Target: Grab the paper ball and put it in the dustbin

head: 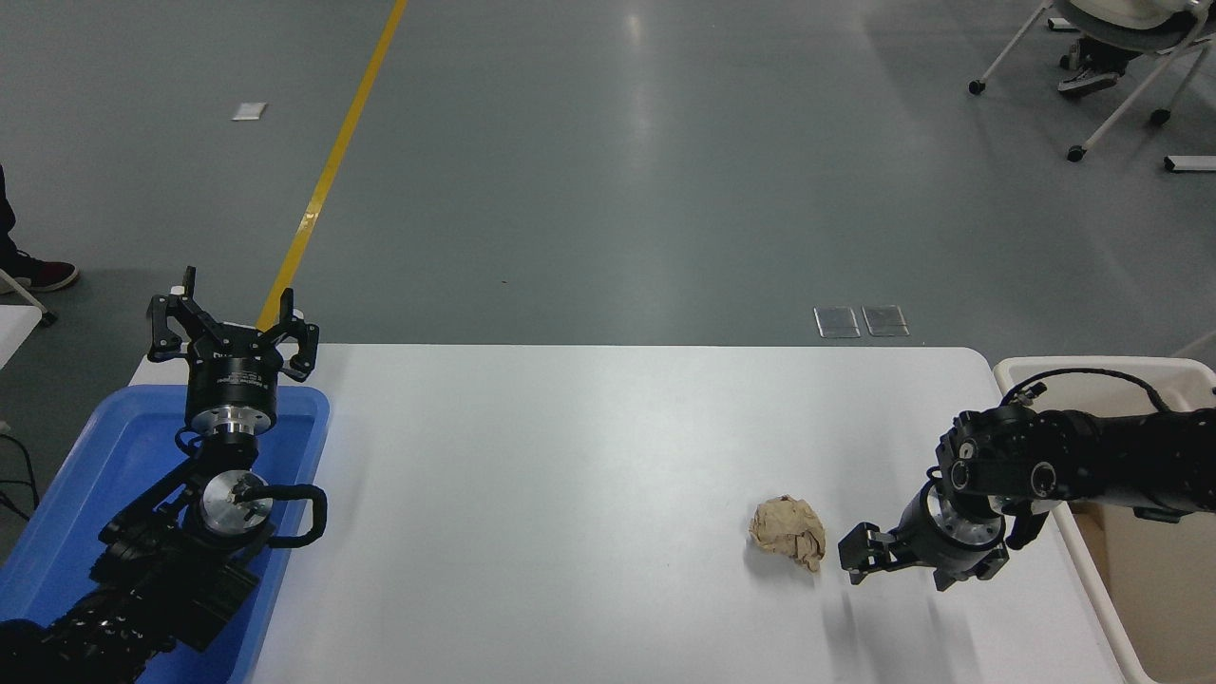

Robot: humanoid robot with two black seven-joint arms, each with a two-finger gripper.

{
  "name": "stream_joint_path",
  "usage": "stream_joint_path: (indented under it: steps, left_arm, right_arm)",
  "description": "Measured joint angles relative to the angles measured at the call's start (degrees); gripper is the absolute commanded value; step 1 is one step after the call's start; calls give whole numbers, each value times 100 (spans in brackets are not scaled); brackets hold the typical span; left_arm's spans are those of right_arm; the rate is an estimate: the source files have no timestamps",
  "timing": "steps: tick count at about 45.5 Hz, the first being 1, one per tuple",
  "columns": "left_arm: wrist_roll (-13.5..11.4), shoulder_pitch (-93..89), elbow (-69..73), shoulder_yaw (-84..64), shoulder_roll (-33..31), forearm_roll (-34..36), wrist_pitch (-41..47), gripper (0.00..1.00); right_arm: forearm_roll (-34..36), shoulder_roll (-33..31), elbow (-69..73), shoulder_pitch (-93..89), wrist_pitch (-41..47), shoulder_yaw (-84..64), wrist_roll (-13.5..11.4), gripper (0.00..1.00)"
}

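Starting at the left edge: left gripper point(231, 318) parked above the far end of a shallow blue tray point(104, 446), fingers spread wide and holding nothing, its arm running back to the lower left corner. White counter point(570, 494) stretches rightward, bare across its middle. Paper ball point(788, 531) (tan, crumpled, lumpy) rests on the counter in the right half, toward the near edge. Just beside it on its right, right gripper point(863, 557), pointing straight down at the counter; its fingers sit close to the ball's right side with a narrow gap between, not touching. These fingers are spread open. Right arm reaches in from the right edge, crossing over the cream dustbin point(1007, 372) standing against the counter's right end.
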Motion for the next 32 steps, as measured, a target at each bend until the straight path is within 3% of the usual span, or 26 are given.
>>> stream_joint_path:
  steps: [16, 32]
  left_arm:
    - [0, 0, 0, 1, 6, 1, -7, 99]
    - [0, 0, 1, 1, 6, -3, 0, 99]
  right_arm:
    - [335, -756, 1904, 3069, 489, -1011, -4, 100]
    - [793, -917, 2798, 5402, 1328, -1296, -8, 100]
